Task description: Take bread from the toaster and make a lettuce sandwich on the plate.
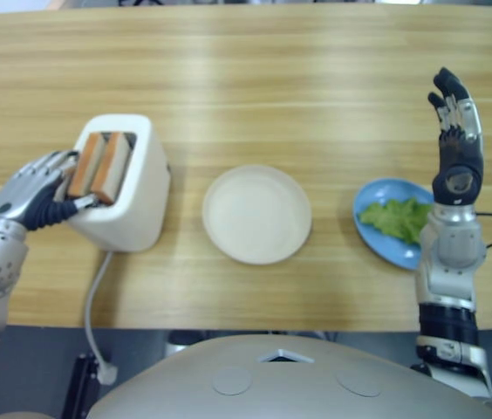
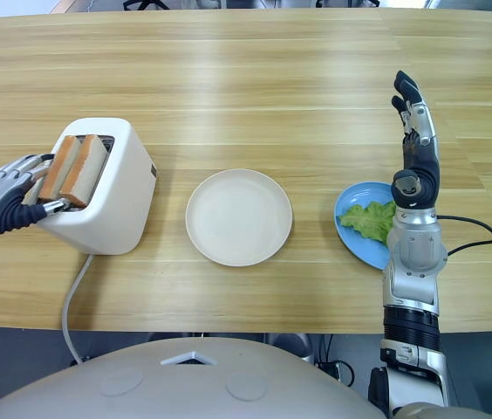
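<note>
As your left hand (image 1: 30,195) reaches for the outer toast slice (image 1: 83,164), hold its brittle crust lightly; right hand (image 1: 455,118) stands spread.

At the left of the frame, a glossy white plastic toaster (image 2: 115,205) holds two pale-tan bread slices (image 2: 76,170) with orange-brown crusts. A plain cream round plate (image 2: 238,216) lies at centre. To its right, a sky-blue oval dish (image 2: 361,255) carries ruffled green lettuce (image 2: 370,220). The light wooden table (image 2: 246,87) shows fine honey-coloured grain stripes. The left hand (image 2: 6,202) and right hand (image 2: 413,122) are silver-grey and black.
</note>
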Controlling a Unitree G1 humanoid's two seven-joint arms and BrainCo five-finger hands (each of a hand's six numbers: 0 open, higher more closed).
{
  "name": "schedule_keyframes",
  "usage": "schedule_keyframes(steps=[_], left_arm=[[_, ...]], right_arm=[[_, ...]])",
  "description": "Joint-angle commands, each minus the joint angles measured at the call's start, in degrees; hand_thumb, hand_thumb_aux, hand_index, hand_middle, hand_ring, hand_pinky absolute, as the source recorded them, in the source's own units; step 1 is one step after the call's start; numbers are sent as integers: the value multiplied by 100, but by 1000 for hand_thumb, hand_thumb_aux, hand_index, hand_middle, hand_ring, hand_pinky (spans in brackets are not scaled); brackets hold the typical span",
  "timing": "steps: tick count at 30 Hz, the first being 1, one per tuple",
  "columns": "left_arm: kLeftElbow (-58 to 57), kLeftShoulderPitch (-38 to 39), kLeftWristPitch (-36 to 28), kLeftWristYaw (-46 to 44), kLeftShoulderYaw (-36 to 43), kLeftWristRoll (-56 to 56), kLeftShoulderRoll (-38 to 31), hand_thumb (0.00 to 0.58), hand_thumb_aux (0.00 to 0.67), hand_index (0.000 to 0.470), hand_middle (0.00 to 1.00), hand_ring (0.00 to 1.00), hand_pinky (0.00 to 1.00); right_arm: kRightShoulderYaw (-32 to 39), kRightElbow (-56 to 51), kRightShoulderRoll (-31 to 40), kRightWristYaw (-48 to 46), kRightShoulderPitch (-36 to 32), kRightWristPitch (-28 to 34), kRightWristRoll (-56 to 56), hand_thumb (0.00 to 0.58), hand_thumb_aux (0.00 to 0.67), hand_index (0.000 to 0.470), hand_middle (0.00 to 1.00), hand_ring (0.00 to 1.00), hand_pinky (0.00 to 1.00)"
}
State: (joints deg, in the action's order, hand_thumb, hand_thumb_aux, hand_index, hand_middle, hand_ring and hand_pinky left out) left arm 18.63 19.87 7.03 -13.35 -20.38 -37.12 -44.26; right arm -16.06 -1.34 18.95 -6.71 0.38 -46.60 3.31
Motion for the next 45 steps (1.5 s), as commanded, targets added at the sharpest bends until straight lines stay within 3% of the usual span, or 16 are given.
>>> schedule_keyframes(steps=[1,27,28,29,45], left_arm=[[-187,-200,-72,11,272,23,139,580,670,460,0,0,0],[20,-1369,-262,739,196,1301,1433,580,670,460,0,0,0],[38,-1381,-253,754,205,1313,1454,580,670,460,180,180,180],[39,-1389,-266,753,216,1333,1471,580,670,460,1000,1000,1000],[-251,-1866,-285,1701,313,994,1773,580,670,460,1000,1000,1000]], right_arm=[[-18,-11,5,-26,83,-11,-47,0,0,0,0,0,0],[-11,-77,-55,41,65,-68,-136,0,0,0,0,0,0],[-8,-77,-58,43,61,-68,-139,0,0,0,0,0,0],[-6,-79,-59,45,58,-69,-143,0,0,0,0,0,0],[-8,-102,-57,63,88,-92,-180,0,0,0,0,0,0]])
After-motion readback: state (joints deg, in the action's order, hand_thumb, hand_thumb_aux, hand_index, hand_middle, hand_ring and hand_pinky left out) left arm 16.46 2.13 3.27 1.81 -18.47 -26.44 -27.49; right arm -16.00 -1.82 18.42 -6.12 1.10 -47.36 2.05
